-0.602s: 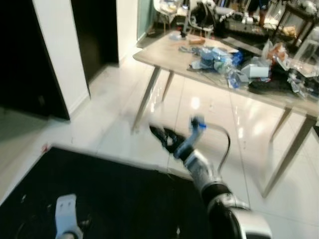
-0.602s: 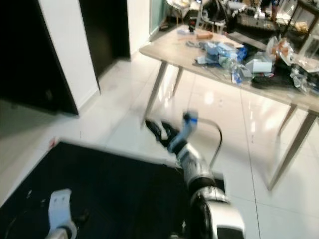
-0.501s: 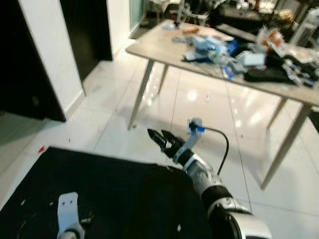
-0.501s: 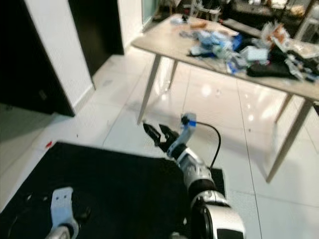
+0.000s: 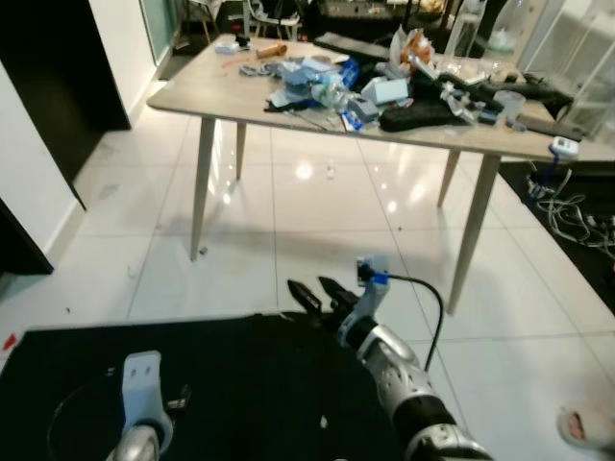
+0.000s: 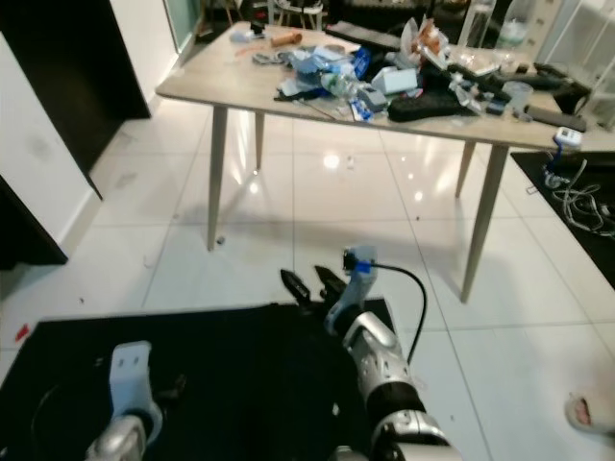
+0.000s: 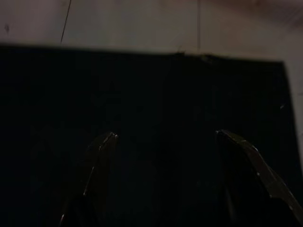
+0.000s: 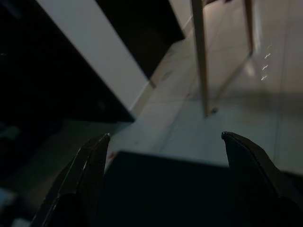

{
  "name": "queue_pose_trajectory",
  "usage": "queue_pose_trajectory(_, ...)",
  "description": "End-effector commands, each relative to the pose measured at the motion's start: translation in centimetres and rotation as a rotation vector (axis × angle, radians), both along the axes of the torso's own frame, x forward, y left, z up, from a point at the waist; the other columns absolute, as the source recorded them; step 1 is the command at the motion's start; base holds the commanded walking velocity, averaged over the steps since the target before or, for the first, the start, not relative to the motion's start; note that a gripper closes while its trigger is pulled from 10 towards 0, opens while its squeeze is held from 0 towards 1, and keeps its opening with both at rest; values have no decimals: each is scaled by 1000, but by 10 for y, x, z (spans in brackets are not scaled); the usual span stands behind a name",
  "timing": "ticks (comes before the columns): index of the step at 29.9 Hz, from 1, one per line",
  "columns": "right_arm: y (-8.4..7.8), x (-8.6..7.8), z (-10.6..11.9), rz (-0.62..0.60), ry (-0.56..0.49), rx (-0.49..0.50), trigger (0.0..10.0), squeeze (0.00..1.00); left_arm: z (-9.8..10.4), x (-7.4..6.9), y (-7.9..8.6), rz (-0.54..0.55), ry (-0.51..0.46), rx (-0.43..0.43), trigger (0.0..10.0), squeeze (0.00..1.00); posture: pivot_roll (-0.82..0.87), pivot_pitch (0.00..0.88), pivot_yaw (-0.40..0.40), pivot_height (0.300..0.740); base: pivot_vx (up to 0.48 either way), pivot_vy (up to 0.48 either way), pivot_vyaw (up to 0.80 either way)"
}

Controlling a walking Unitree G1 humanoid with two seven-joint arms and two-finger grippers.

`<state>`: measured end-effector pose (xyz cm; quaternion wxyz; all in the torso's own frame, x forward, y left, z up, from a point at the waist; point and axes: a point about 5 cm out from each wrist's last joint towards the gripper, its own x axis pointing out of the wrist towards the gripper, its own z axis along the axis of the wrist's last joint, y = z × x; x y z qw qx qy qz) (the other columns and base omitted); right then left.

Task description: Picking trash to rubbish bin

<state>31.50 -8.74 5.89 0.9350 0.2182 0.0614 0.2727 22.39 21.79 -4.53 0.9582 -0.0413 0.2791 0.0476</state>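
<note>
Trash is piled on a light wooden table [image 5: 197, 94] ahead: blue and white wrappers [image 5: 317, 82], an orange-and-white packet [image 5: 413, 48], a clear cup [image 5: 507, 101] and a black item [image 5: 423, 117]. My right gripper [image 5: 307, 284] is held out low in front of me, well short of the table. It stands open and empty, fingers [image 8: 94, 156] spread over the floor and the black mat's edge. My left arm [image 5: 142, 384] hangs at the lower left. In the left wrist view my left gripper [image 7: 165, 134] is open over the mat, holding nothing.
A black mat [image 5: 240, 384] covers the floor right below me. Glossy white tiles [image 5: 288, 221] run between me and the table legs [image 5: 200, 182]. Dark doorways [image 5: 48, 58] and a white wall stand at the left. Cables [image 5: 577, 211] and a slipper [image 5: 581, 427] lie at the right.
The camera has swung right and the blur has cleared, so the whole table now sits centred ahead. My right gripper keeps the same open pose in front of me.
</note>
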Motion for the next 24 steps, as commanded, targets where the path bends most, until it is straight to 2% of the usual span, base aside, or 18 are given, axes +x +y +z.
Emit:
queue_pose_trajectory(1,-3,10,13,-40,-66,-78,10000,0,-5,-6,-6,-31,14,-12,10000,0,57,46,9,740,0,0,0)
queue_pose_trajectory(2,-3,10,13,-40,-66,-78,10000,0,-5,-6,-6,-31,14,-12,10000,0,57,46,9,740,0,0,0)
queue_pose_trajectory(3,-6,13,17,-54,-91,-119,10000,0,-4,-5,-7,-41,7,-17,10000,0,57,46,9,740,0,0,0)
queue_pose_trajectory(5,-18,27,34,-132,-153,-210,10000,0,-3,-3,-10,-51,-9,-22,10000,0,53,49,10,740,131,0,0)
queue_pose_trajectory(7,-26,36,49,-184,-202,-251,10000,0,-2,-2,-12,-56,-17,-28,10000,0,51,49,10,740,281,0,0)
queue_pose_trajectory(9,-26,36,49,-184,-202,-251,10000,0,-2,-2,-12,-56,-17,-28,10000,0,51,49,10,740,300,0,0)
queue_pose_trajectory(11,-28,46,68,-203,-269,-279,10000,0,-2,-1,-14,-60,-22,-34,10000,0,47,49,10,740,321,0,0)
queue_pose_trajectory(14,-25,51,79,-197,-309,-297,10000,0,-1,0,-16,-63,-28,-43,10000,0,47,50,6,740,335,0,0)
queue_pose_trajectory(20,-21,53,85,-199,-332,-303,10000,0,-2,-1,-16,-61,-21,-49,10000,0,49,50,2,740,367,0,0)
queue_pose_trajectory(24,-21,53,83,-222,-324,-312,10000,0,-7,-9,-10,-40,13,-52,10000,0,48,49,2,740,387,0,0)
